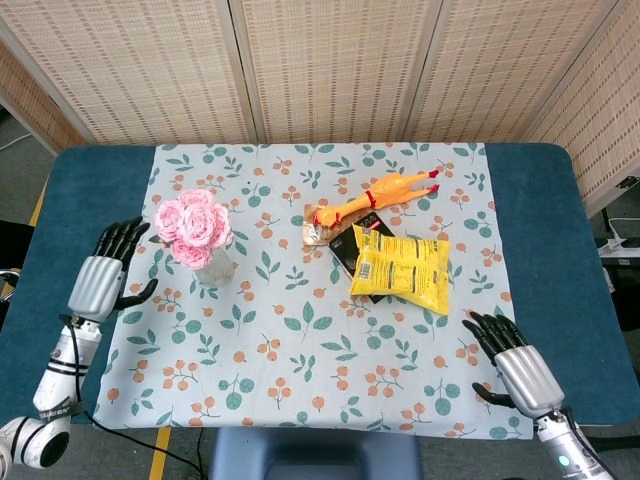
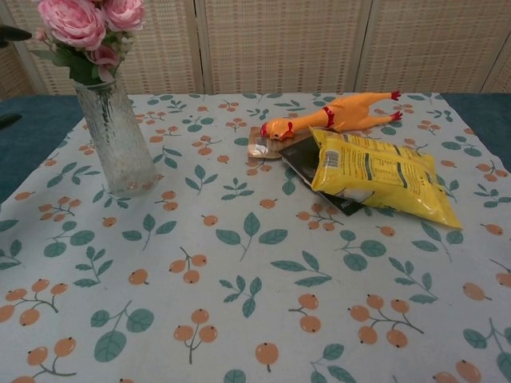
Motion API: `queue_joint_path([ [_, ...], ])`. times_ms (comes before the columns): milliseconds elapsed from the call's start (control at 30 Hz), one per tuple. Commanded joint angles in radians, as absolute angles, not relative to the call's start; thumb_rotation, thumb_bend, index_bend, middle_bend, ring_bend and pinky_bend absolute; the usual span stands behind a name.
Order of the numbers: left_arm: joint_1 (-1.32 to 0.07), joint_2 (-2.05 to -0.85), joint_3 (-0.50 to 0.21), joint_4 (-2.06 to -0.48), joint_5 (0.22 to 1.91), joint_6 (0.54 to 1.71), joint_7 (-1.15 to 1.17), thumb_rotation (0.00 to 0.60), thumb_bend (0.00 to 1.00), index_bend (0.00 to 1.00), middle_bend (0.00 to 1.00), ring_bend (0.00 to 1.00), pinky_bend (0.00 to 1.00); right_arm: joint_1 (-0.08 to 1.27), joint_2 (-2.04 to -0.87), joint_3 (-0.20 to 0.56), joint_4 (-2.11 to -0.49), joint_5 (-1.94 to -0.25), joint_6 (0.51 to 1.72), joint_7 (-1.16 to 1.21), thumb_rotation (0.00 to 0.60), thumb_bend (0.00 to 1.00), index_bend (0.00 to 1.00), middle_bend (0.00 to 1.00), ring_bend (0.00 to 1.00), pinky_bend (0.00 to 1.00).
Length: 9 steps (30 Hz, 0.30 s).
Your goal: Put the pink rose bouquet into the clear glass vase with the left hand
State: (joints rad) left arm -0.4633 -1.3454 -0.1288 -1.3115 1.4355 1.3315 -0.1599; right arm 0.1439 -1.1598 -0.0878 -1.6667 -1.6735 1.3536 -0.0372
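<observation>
The pink rose bouquet stands upright in the clear glass vase at the left of the patterned cloth. My left hand is open, fingers spread, to the left of the vase and apart from it, holding nothing. In the chest view only two dark fingertips show at the left edge. My right hand lies open near the cloth's front right corner, empty.
A yellow rubber chicken lies at the back middle. In front of it a yellow snack bag lies on a black packet. A small brown item sits beside the chicken's head.
</observation>
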Motion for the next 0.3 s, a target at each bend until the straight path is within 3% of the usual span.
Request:
queue_joint_path([
  [33, -0.35, -1.275, -0.037, -1.371, 1.443, 1.402, -0.014, 0.6, 0.33, 0.0, 0.0, 0.0, 0.01, 0.144, -1.161, -0.088, -1.666, -1.672, 1.352, -0.042, 0.6, 0.14, 0.0, 0.0, 0.0, 0.0],
  [133, -0.276, -1.256, 0.036, -1.391, 1.467, 1.433, 0.003, 0.6, 0.33, 0.0, 0.0, 0.0, 0.01, 0.142, -1.163, -0.088, -1.668, -1.671, 1.353, -0.053, 0.6, 0.14, 0.0, 0.0, 0.0, 0.0],
  [300, -0.209, -1.275, 0.081, -1.357, 1.492, 1.468, 0.012, 0.6, 0.33, 0.0, 0.0, 0.0, 0.01, 0.132, -1.168, -0.08, -1.667, -1.66, 1.368, -0.079, 0.6, 0.14, 0.0, 0.0, 0.0, 0.0],
])
